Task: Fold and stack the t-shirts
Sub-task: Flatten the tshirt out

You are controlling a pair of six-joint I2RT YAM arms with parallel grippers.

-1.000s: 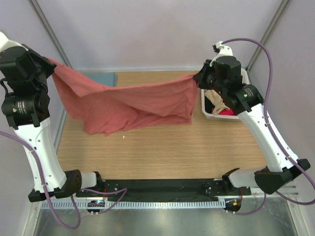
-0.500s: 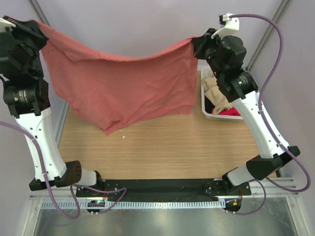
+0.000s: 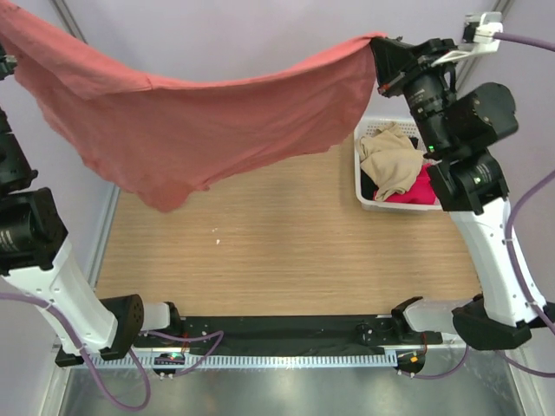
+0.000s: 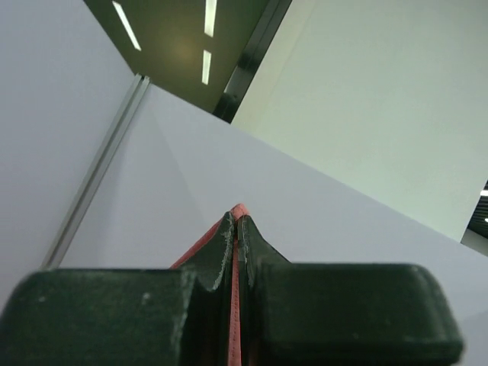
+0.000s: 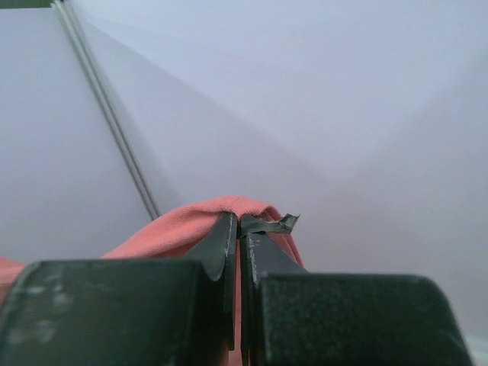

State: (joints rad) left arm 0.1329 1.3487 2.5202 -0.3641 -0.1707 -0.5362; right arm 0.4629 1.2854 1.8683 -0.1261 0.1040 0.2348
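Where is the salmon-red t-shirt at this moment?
The salmon-red t-shirt hangs stretched above the table in the top view, one end in the left gripper, the other in the right gripper, near the white basket.

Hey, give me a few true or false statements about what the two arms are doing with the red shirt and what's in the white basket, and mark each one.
1. The salmon-red shirt is held up, spread between the two arms. True.
2. The right claw is open and holds nothing. False: it is shut on a bunched corner of the shirt.
3. The left claw is pinching an edge of red cloth. True.
4. The white basket is empty. False: a tan cloth and a pink cloth lie in it.
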